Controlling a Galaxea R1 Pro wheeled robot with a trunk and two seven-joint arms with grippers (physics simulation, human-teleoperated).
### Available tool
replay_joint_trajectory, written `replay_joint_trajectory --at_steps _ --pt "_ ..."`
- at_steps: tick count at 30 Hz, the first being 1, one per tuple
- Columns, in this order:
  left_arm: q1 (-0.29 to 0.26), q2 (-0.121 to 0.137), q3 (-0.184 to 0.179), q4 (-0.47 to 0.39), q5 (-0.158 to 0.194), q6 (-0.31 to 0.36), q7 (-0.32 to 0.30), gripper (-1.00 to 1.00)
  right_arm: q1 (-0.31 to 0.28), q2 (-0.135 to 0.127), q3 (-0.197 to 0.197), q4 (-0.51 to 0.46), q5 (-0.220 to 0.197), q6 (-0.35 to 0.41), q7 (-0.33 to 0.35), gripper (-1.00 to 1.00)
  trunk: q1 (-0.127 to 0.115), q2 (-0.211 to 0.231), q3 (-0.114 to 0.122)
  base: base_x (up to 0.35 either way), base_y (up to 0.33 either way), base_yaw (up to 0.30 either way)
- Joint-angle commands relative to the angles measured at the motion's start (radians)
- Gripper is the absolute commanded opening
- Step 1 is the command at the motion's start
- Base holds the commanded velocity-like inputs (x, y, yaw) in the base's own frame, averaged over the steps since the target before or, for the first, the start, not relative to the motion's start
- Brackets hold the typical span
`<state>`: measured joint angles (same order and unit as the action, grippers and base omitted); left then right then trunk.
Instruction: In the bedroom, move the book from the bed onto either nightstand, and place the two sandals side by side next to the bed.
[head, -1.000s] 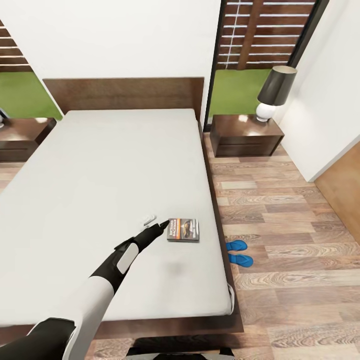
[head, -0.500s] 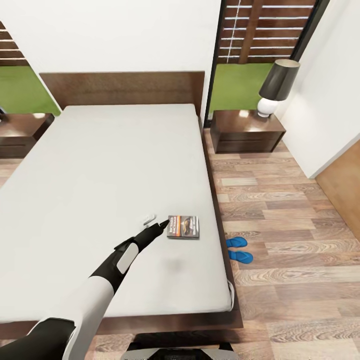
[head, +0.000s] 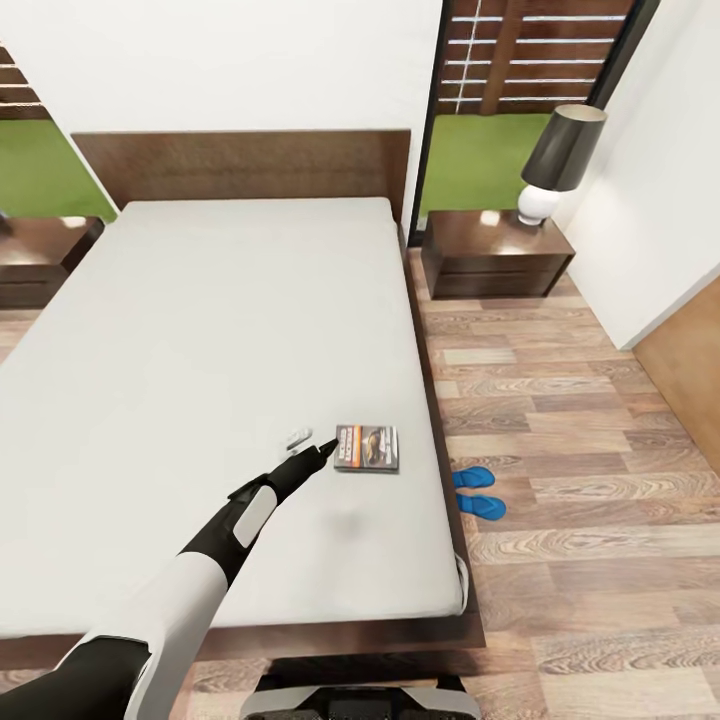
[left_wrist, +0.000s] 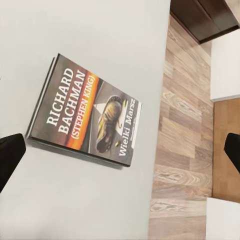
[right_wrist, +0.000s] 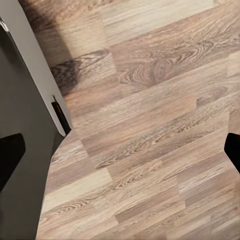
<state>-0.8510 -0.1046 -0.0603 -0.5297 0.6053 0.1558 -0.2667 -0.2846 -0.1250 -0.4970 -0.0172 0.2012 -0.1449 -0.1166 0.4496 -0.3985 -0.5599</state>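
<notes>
The book (head: 367, 447), dark with an orange band, lies flat on the bed (head: 220, 330) close to its right edge. My left gripper (head: 311, 446) hovers open just left of the book. In the left wrist view the book (left_wrist: 85, 112) lies between the two spread fingertips of the left gripper (left_wrist: 121, 152), not touched. The two blue sandals (head: 473, 476) (head: 483, 508) lie close together on the wooden floor beside the bed's right side. A nightstand (head: 495, 255) stands right of the headboard, another nightstand (head: 38, 262) to its left. My right gripper (right_wrist: 120, 150) is open over bare floor.
A dark-shaded lamp (head: 557, 160) stands on the right nightstand. White wall (head: 660, 200) and a wooden panel (head: 695, 375) bound the floor strip on the right. My dark base (right_wrist: 25, 150) shows beside the right gripper, and at the foot of the bed (head: 350, 700).
The head view has shifted: the headboard and nightstands sit higher in the picture and more of my base shows. The left arm, book and sandals keep their places.
</notes>
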Motion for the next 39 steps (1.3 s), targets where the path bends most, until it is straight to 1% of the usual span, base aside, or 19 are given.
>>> replay_joint_trajectory --at_steps 1,18,29,39 --pt "0.000 0.000 -0.001 -0.001 0.010 0.006 -0.001 1.00 -0.001 0.000 -0.008 0.002 0.010 -0.004 -0.003 1.00 0.000 -0.002 -0.003 0.000 0.000 0.000" --pt "0.001 0.002 -0.001 -0.003 0.010 0.006 -0.016 1.00 -0.001 -0.001 -0.008 0.005 0.010 -0.004 -0.003 1.00 0.000 -0.002 -0.031 0.000 0.000 0.000" --pt "0.002 0.004 0.000 -0.041 0.011 0.010 -0.017 1.00 -0.001 -0.001 -0.009 0.005 0.010 -0.004 -0.003 1.00 0.000 -0.002 -0.049 0.000 0.000 0.000" --pt "0.003 0.005 0.000 -0.046 0.013 0.016 -0.014 1.00 -0.001 -0.001 -0.009 0.005 0.010 -0.004 -0.003 1.00 0.000 -0.002 -0.065 0.000 0.000 0.000"
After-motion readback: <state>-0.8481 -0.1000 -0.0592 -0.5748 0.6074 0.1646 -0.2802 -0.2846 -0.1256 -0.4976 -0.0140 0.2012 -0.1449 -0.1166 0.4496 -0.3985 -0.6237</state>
